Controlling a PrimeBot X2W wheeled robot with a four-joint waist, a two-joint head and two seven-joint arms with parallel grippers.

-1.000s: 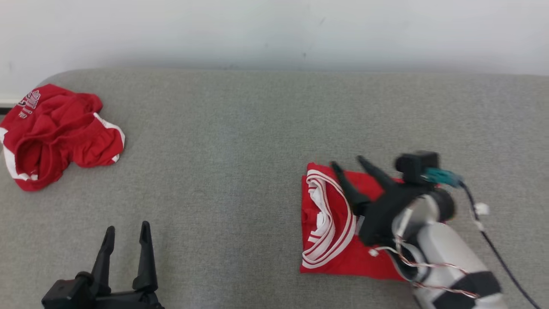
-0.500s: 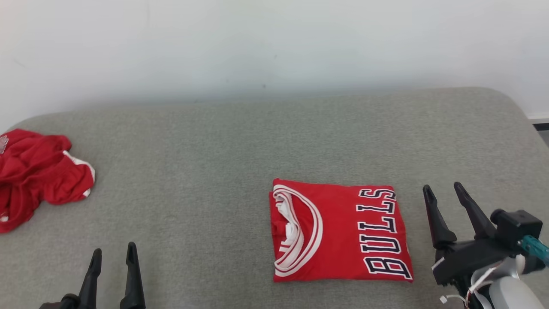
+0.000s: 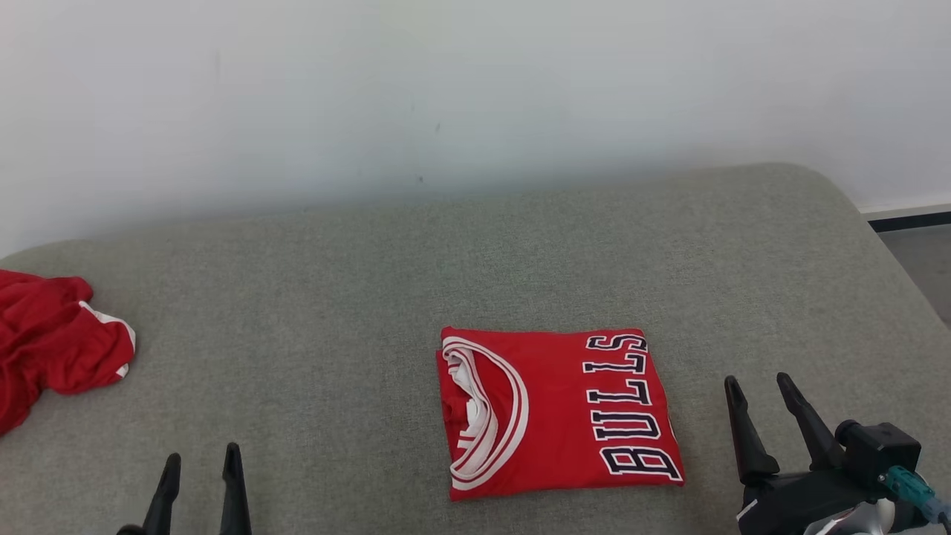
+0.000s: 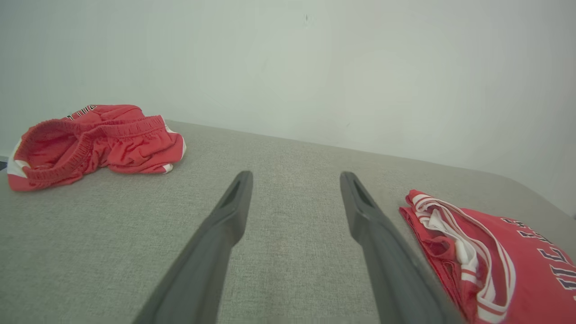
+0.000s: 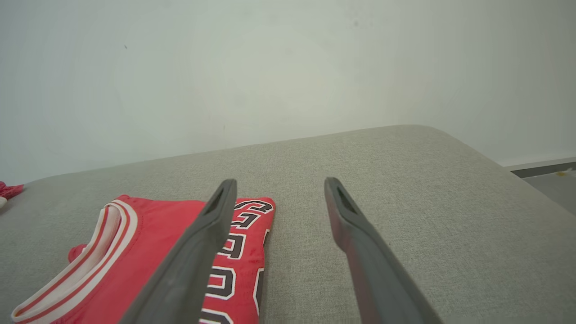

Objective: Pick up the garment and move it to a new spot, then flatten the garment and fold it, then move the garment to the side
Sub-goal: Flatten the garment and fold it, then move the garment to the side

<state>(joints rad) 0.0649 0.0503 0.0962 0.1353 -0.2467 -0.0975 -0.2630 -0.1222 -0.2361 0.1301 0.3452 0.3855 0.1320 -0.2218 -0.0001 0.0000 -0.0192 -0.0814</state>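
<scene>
The garment, a red jersey with white trim and dark "BULLS" lettering, lies folded into a neat rectangle on the grey cushion, right of centre. It also appears at the lower right of the left wrist view as the jersey and at the lower left of the right wrist view as the jersey. My right gripper stands open just right of it, fingers apart and empty. Near the bottom left, well clear of the jersey, my left gripper is open too.
A crumpled pair of red shorts lies at the cushion's far left, seen too as shorts. The grey cushion backs onto a white wall. Its rounded right end drops to the floor.
My right gripper has come off the folded jersey and drawn back to its right side. The head camera has swung right and up, shifting everything left and down in view.
</scene>
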